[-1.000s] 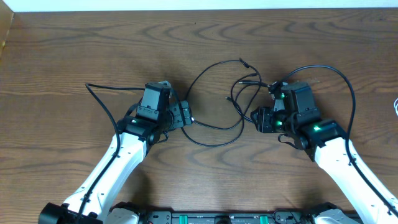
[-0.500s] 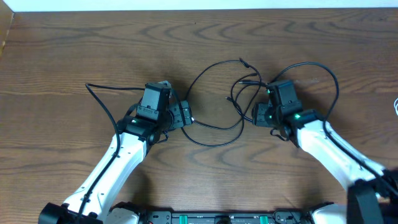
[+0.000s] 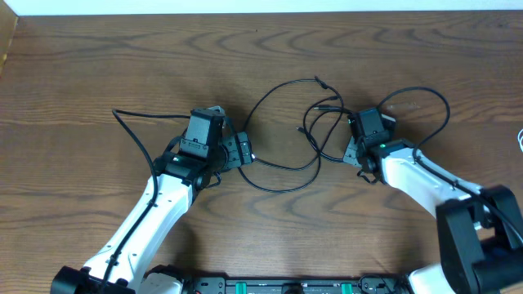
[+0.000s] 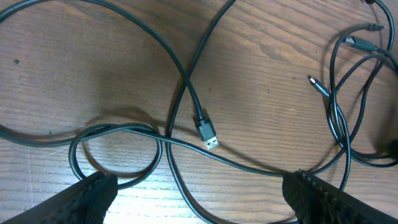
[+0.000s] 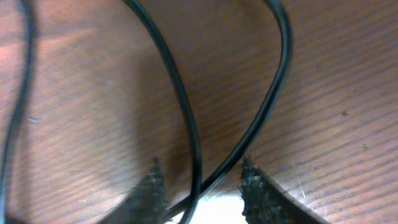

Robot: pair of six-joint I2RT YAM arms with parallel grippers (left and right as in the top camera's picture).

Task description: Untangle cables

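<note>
Overhead, the black cables (image 3: 315,135) lay in loose, crossing loops on the wooden table (image 3: 98,65) between the two arms. The left fingers (image 3: 242,152) sat at the loops' left side and the right fingers (image 3: 352,153) at their right side. Both sets were mostly hidden under their own wrist housings, so their opening could not be read here. A sliver of white cable (image 3: 520,140) was cut off by the right edge.

The left wrist view showed more: only the dark tips of the left fingers (image 4: 93,193) poked in at the bottom corners, spread wide and gripping nothing, with one strand lying on the table between them. A USB plug (image 4: 209,135) and a smaller plug (image 4: 318,87) rested free, the loops running out of frame.

The right wrist view was very close and blurred. Two black strands converged between the right fingers (image 5: 152,190), which stood narrowly apart; whether they pinched the strands could not be told
</note>
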